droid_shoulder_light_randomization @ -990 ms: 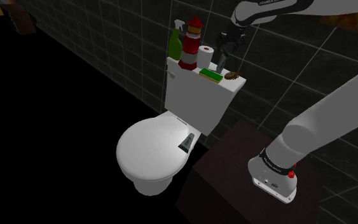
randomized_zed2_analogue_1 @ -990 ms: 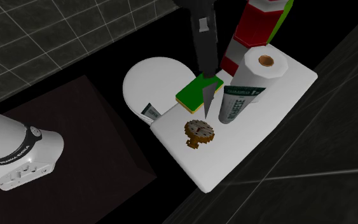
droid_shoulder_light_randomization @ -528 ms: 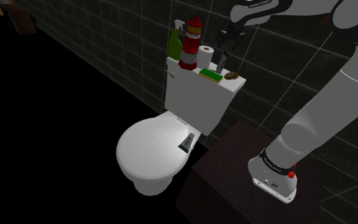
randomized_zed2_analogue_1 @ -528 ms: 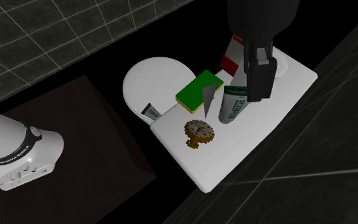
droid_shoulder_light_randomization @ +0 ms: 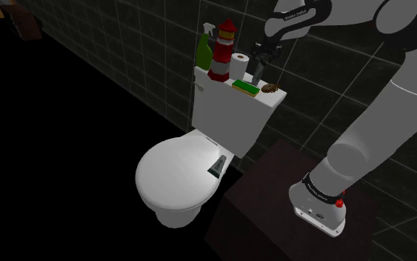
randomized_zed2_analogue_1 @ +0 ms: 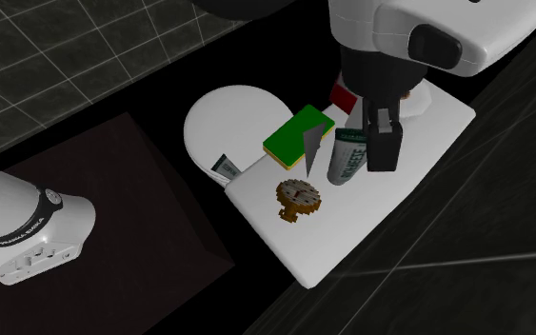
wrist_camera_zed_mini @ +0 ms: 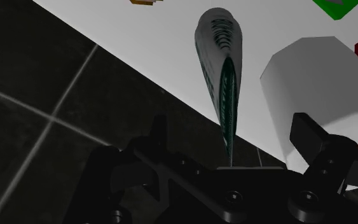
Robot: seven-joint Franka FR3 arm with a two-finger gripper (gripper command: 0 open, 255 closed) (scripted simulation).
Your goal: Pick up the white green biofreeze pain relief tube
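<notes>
A white and green tube (randomized_zed2_analogue_1: 348, 160) stands upright on the toilet tank's lid (randomized_zed2_analogue_1: 351, 233), beside a toilet paper roll (droid_shoulder_light_randomization: 240, 64). My gripper (randomized_zed2_analogue_1: 382, 143) hangs right over this tube with the arm's white wrist above it. In the wrist view the tube (wrist_camera_zed_mini: 219, 70) points its flat crimped end up at the gripper (wrist_camera_zed_mini: 233, 130), between the two fingers (wrist_camera_zed_mini: 158, 130), which stand apart and do not touch it. The gripper (droid_shoulder_light_randomization: 258, 65) is open. A second white and green tube (droid_shoulder_light_randomization: 215, 164) lies on the shut toilet lid (droid_shoulder_light_randomization: 173, 178).
On the tank also stand a green spray bottle (droid_shoulder_light_randomization: 204, 48), a red and white lighthouse-shaped bottle (droid_shoulder_light_randomization: 222, 50), a flat green sponge (randomized_zed2_analogue_1: 299, 135) and a small brown object (randomized_zed2_analogue_1: 298, 198). A dark tiled wall rises behind. The dark stand (droid_shoulder_light_randomization: 273, 207) sits beside the toilet.
The hand has moved from over the green sponge toward the second exterior view's right and come down over the upright tube. Nothing on the tank has shifted.
</notes>
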